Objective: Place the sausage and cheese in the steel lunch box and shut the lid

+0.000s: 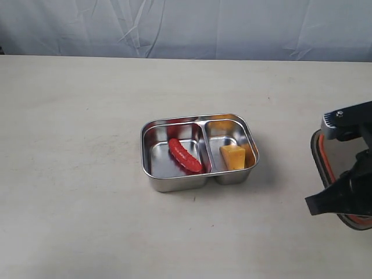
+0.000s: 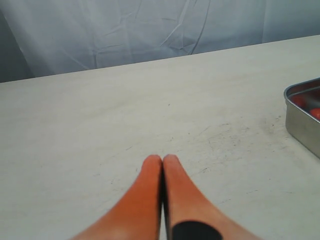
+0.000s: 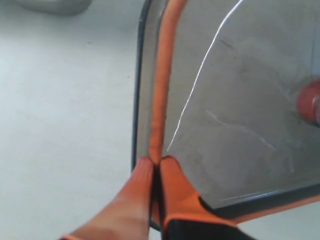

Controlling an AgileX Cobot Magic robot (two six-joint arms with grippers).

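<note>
The steel lunch box (image 1: 174, 183) stands open mid-table. The sausage (image 1: 185, 155) lies in its left compartment and the cheese (image 1: 233, 157) in its right one. The dark translucent lid (image 3: 240, 100), with an orange seal and an orange valve (image 3: 310, 100), is at the table's right edge (image 1: 323, 164) under my right arm. My right gripper (image 3: 156, 162) is shut on the lid's rim, the orange seal pinched between its fingertips. My left gripper (image 2: 162, 159) is shut and empty, high over bare table, with a corner of the lunch box (image 2: 302, 127) off to its side.
A pale, scuffed table (image 1: 75, 174) carries everything, and a wrinkled white cloth backdrop (image 1: 186, 26) hangs behind it. My left arm does not show in the exterior view. My right arm's black body (image 1: 343, 197) covers much of the lid there.
</note>
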